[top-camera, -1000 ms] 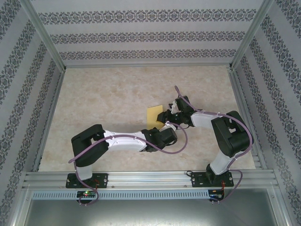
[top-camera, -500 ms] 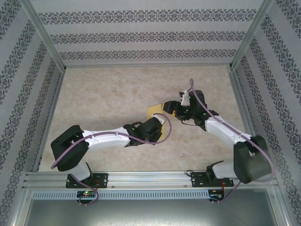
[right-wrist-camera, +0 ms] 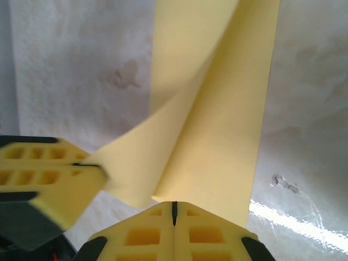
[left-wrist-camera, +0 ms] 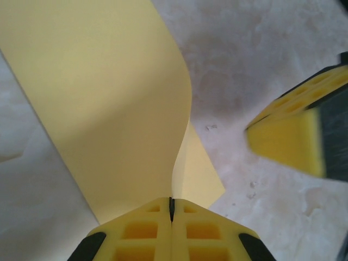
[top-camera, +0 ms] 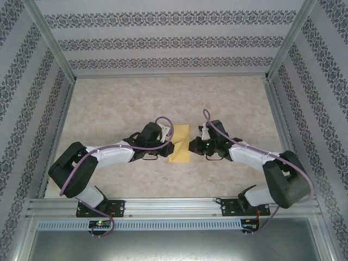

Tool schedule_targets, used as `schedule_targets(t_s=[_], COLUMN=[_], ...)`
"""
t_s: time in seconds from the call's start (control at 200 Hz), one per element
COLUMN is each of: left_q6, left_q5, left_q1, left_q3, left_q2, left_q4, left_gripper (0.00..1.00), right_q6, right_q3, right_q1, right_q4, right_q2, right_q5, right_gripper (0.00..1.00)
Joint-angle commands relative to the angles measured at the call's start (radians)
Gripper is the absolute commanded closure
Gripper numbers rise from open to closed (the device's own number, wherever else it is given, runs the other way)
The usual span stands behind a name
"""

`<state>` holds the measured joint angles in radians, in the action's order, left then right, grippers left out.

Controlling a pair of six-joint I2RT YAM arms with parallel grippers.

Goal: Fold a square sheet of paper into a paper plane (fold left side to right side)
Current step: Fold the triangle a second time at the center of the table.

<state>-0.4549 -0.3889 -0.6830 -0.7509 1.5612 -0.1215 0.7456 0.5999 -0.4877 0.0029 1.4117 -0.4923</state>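
Observation:
The square sheet of paper (top-camera: 180, 148) lies on the table's middle, yellow-orange, with its left part lifted and curling over toward the right. My left gripper (top-camera: 169, 142) is at its left side, shut on the raised flap's edge (left-wrist-camera: 109, 98), which runs into the seam between the jaws (left-wrist-camera: 171, 209). My right gripper (top-camera: 191, 145) sits at the sheet's right edge, jaws shut (right-wrist-camera: 174, 212), tips just over the flat layer (right-wrist-camera: 228, 119). Its blurred fingers (left-wrist-camera: 288, 138) show in the left wrist view, beside the paper. The left fingers (right-wrist-camera: 49, 179) hold the flap's corner. The paper plane is out of view.
The marbled beige tabletop (top-camera: 119, 103) spreads around the paper. Aluminium rails (top-camera: 174, 205) run along the near edge, with posts at the sides, and patterned walls (top-camera: 174, 43) close in the back and both sides.
The left gripper has swung from below the paper to its left side and lifted the flap. The right gripper has come down and left to the sheet's right edge and closed.

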Motion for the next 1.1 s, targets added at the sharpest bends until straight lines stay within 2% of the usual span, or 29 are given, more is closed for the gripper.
schedule_targets(t_s=[0.0,0.465,1.094], left_q6=[-0.013,0.057,0.171], left_q5=[-0.06,-0.082,-0.065], left_q1=[0.031,0.068,0.105], left_q3=[-0.017,-0.089,-0.171], left_q2=[0.022,0.113,0.186], left_q4=[-0.035,0.053,0.166], left_gripper=[1.0,1.0,0.99], right_q6=[0.005,-0.021,-0.074], right_q3=[-0.009,0.051,0.09], right_q1=[-0.021,-0.074,-0.083], right_q4=[-0.012,-0.12,-0.236], right_q2=[0.039,0.186,0.196], right_q5=[0.064,0.099,0.141], right_gripper=[1.0,1.0,1.0])
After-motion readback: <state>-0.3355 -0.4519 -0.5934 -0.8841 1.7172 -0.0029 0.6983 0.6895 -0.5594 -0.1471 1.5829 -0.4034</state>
